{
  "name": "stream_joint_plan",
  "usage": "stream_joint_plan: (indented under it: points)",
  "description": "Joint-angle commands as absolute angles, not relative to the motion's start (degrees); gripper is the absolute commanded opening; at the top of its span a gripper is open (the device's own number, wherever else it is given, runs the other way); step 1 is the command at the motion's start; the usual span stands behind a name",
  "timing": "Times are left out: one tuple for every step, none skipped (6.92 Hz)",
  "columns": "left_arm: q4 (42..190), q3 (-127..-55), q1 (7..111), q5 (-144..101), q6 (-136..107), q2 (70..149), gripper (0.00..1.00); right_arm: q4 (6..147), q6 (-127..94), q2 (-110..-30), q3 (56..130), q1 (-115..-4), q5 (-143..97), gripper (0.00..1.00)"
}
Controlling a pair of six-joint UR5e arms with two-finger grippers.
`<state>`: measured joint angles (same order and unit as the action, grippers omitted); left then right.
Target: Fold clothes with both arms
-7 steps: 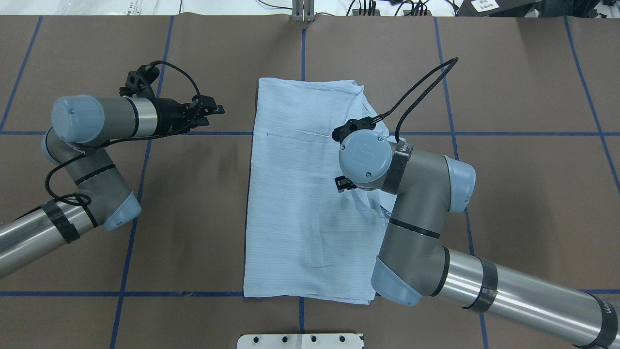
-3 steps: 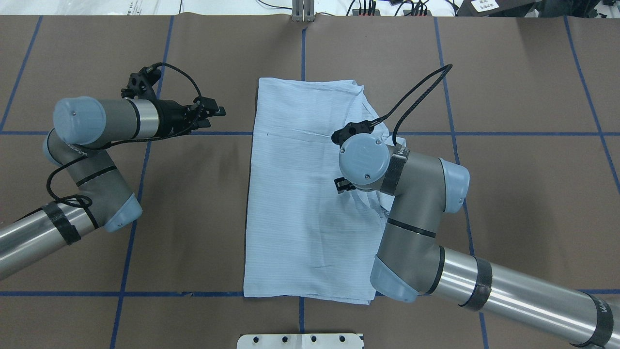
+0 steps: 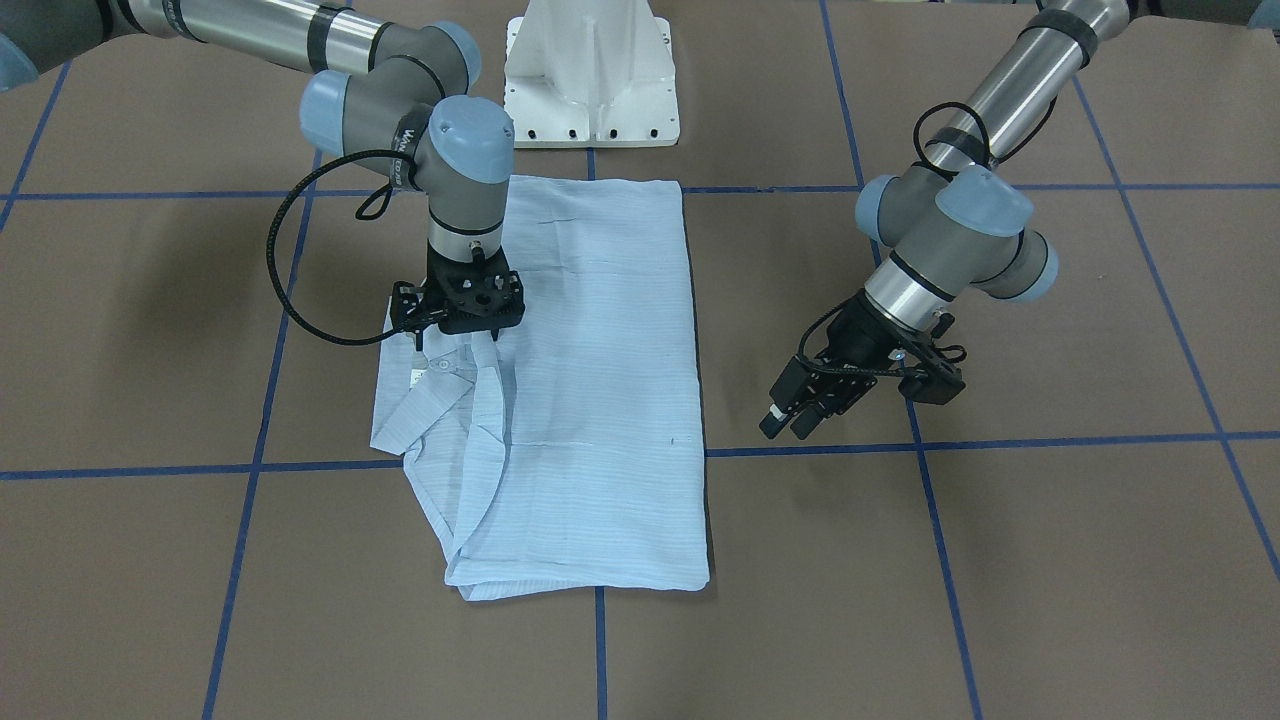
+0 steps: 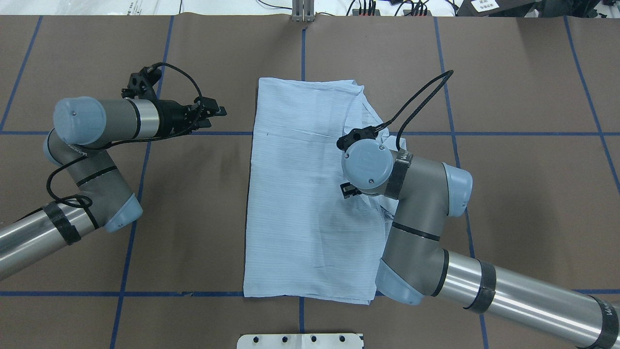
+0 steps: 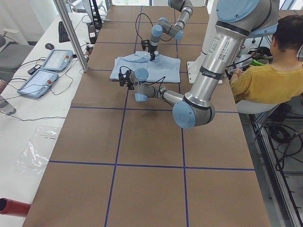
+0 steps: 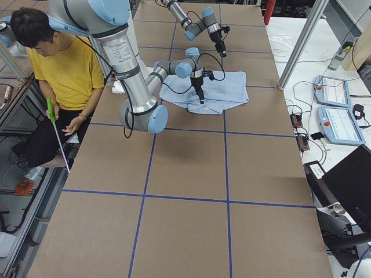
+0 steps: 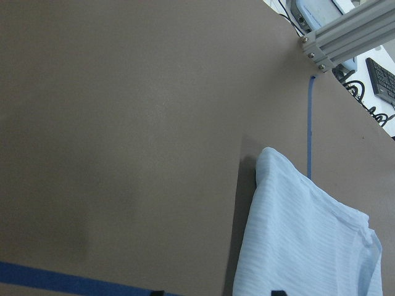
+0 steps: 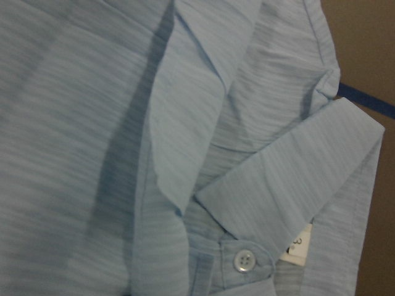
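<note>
The light blue striped shirt [image 3: 600, 380] lies folded into a long rectangle at the table's middle [image 4: 295, 194]. Its collar [image 3: 420, 405] and loose front folds sit along the robot's right edge. My right gripper [image 3: 457, 340] points straight down just over that collar area, jaws apart, nothing held. In the overhead view it [image 4: 349, 190] is mostly hidden under the wrist. The right wrist view is filled with cloth, showing a white button [image 8: 245, 260] and the neck label [image 8: 296, 243]. My left gripper [image 3: 785, 427] hovers open off the shirt's other side [image 4: 220, 111], apart from the cloth.
The white pedestal base [image 3: 590, 70] stands behind the shirt. Blue tape lines [image 4: 145, 133] grid the brown table. A person in a yellow top [image 5: 270, 80] sits by the robot. An aluminium post [image 7: 345, 37] and control tablets [image 5: 47, 66] stand past the far edge.
My right wrist has come down slightly over the shirt's collar edge. The left arm has hardly moved.
</note>
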<state>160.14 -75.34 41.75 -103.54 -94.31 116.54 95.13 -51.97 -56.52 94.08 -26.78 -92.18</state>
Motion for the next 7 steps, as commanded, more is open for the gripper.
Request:
stream_joint_plan:
  points:
    - [160.1,-75.4,41.7,-103.5,-94.3,116.5,0.65,95.1,-48.0,-61.9,99.4,-29.0,-92.6,1.00]
    - [160.1,-75.7,41.7,-103.5,-94.3,116.5,0.65,95.3,-44.2,-68.2,104.3,-30.5,-92.8,1.00]
    - [160.1,-75.9,41.7,-103.5,-95.0,116.5,0.65,95.4,-40.9,-74.2,109.9,-31.5,-93.1,1.00]
    - [160.1,-76.3,41.7,-103.5,-96.7,116.6,0.65,95.4,-41.9,-73.8,110.1,-31.4,-93.8,1.00]
    - [160.1,-76.8,41.7,-103.6,-96.8,116.5,0.65,95.4,-48.4,-71.7,110.1,-30.9,-94.0,1.00]
    - [160.1,-77.0,41.7,-103.6,-96.9,116.5,0.65,95.2,-56.2,-71.3,110.6,-28.8,-94.2,1.00]
    - [160.1,-79.6,41.8,-106.1,-97.0,115.0,0.65,95.2,-66.1,-69.6,112.1,-26.0,-94.4,1.00]
